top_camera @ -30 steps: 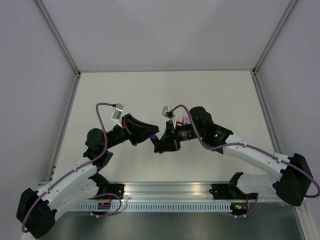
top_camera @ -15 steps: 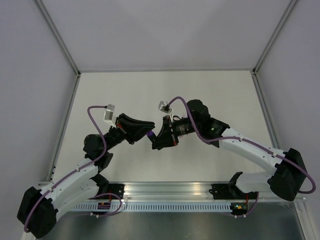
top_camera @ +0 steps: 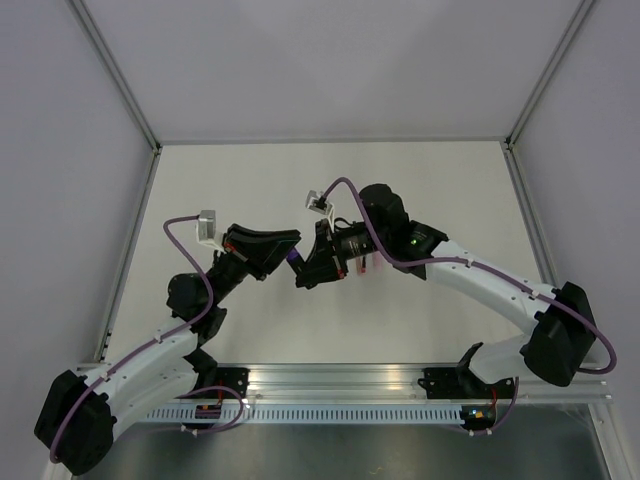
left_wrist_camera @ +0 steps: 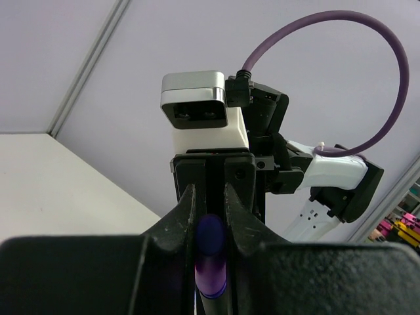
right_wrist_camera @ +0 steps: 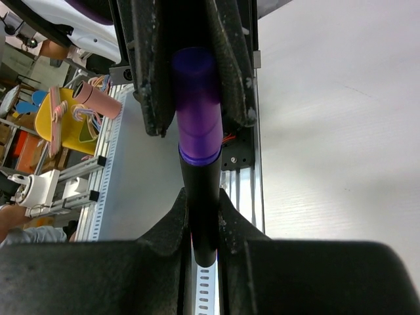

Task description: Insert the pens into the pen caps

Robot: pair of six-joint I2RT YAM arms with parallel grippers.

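Left end effector (left_wrist_camera: pixel 210 203) pinching purple cap (right_wrist_camera: pixel 195 98), right end effector (right_wrist_camera: pixel 200 213) pinching dark pen (right_wrist_camera: pixel 201 187), pen tip hidden

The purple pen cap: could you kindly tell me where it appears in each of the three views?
Top external: the purple cap is a small spot near the centre.
Left wrist: bottom centre, between the left fingers.
Right wrist: upper centre, above the dark pen.
Shared landmark: the left fingers, closed on it in every view.
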